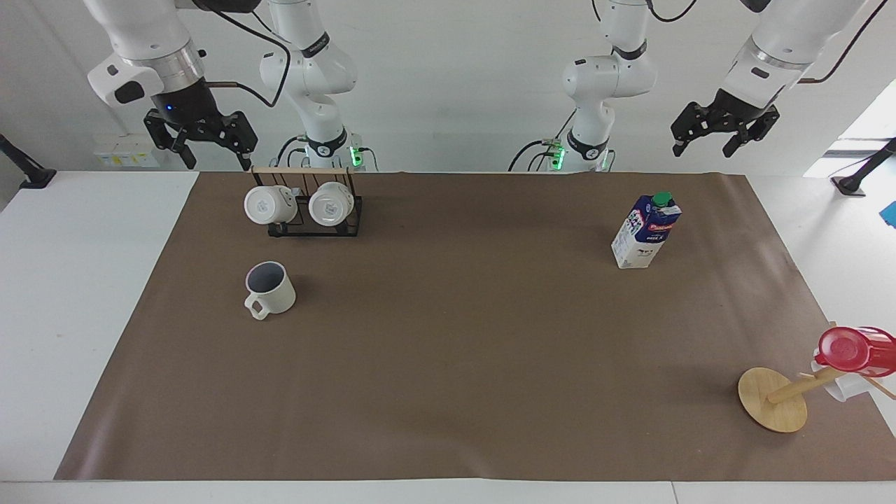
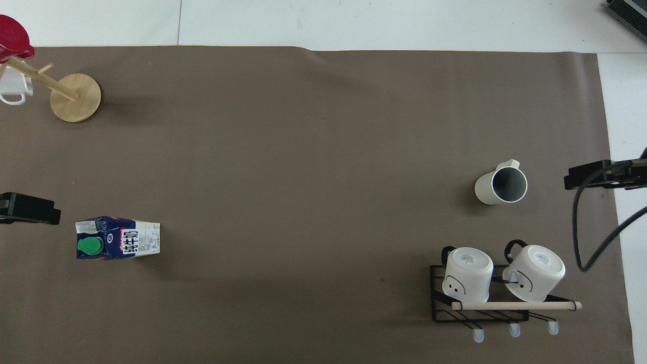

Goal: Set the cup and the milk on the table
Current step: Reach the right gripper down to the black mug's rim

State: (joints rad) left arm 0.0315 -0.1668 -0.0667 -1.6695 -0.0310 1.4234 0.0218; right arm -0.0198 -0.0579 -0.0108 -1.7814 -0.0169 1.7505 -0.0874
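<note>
From across the tabletop (image 1: 70, 294), the cup (image 1: 270, 288) stands upright on the brown paper toward the right arm's end, farther from the robots than the black wire rack (image 1: 315, 210) with its two hung white mugs (image 1: 299, 204), its squarish handle turned away from the robots. The milk (image 1: 647, 231) stands upright toward the left arm's end. The right hand (image 1: 206, 143) hangs high, its fingers spread and holding nothing, above the tabletop's edge beside the rack; the left hand (image 1: 721, 133) waits in the air past the milk's end of the paper, fingers likewise apart and empty. The cup looks like stiff glazed ceramic, probably slick and breakable, so a pinch over the rim and wall, or across the handle loop, seems safest. From above, the cup (image 2: 500, 186) shows its dark inside and open mouth, with free space all round it. The milk (image 2: 117, 244) shows its green cap; its cardboard walls would likely give under a hard squeeze, and if full it is heavy, so a grip across the flat sides of the lower body looks best. Only dark tips of the right hand (image 2: 589, 174) and left hand (image 2: 30, 208) show here.
</note>
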